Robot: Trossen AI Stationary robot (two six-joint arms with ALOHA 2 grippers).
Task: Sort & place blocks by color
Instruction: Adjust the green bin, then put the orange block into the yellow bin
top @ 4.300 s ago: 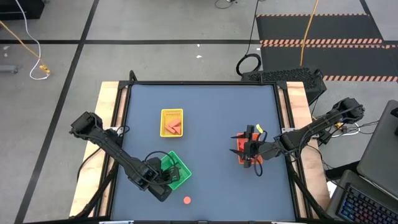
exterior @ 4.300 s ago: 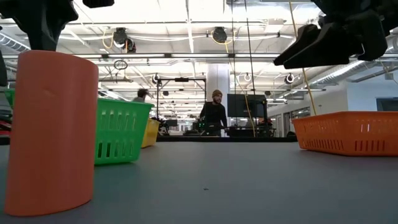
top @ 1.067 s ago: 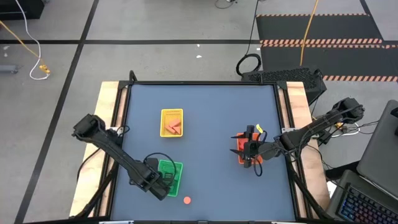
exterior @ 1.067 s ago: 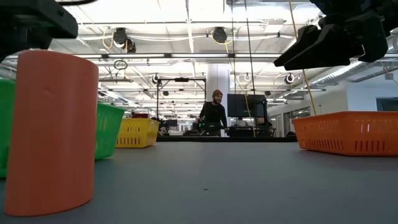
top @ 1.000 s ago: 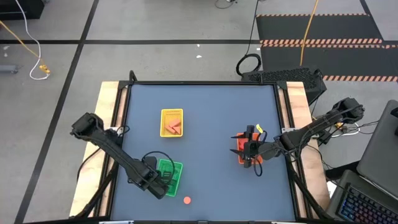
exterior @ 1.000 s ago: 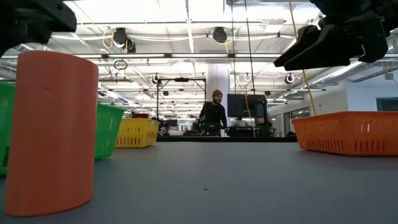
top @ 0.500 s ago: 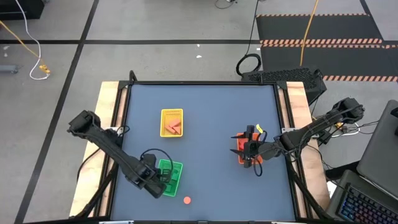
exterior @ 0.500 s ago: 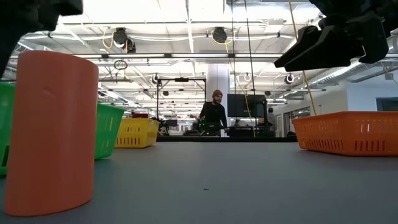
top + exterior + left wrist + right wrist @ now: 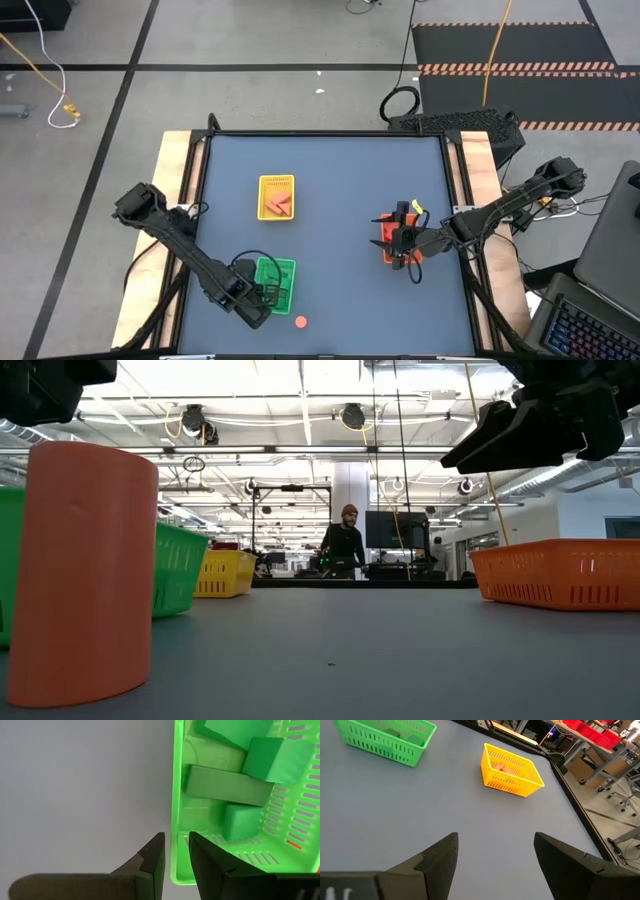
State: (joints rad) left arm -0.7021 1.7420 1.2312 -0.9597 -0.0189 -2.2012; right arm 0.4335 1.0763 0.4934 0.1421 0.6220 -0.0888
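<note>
Surface [image 9: 330,190] carries three trays. Green tray [image 9: 272,280] near the front-left, green blocks [image 9: 227,792] piled inside. Yellow tray [image 9: 277,196] farther back holds salmon-pink blocks [image 9: 278,206]. Orange tray [image 9: 560,573] on the right, under the right arm. Left hand [image 9: 174,857] nearly closed, fingers parted over the green tray's side wall, not gripping it. Right hand [image 9: 492,852] hovers above the orange tray, wide open and holding nothing. One round salmon-pink block [image 9: 300,322] stands alone on the surface, just front-right of the green tray, outside every tray.
</note>
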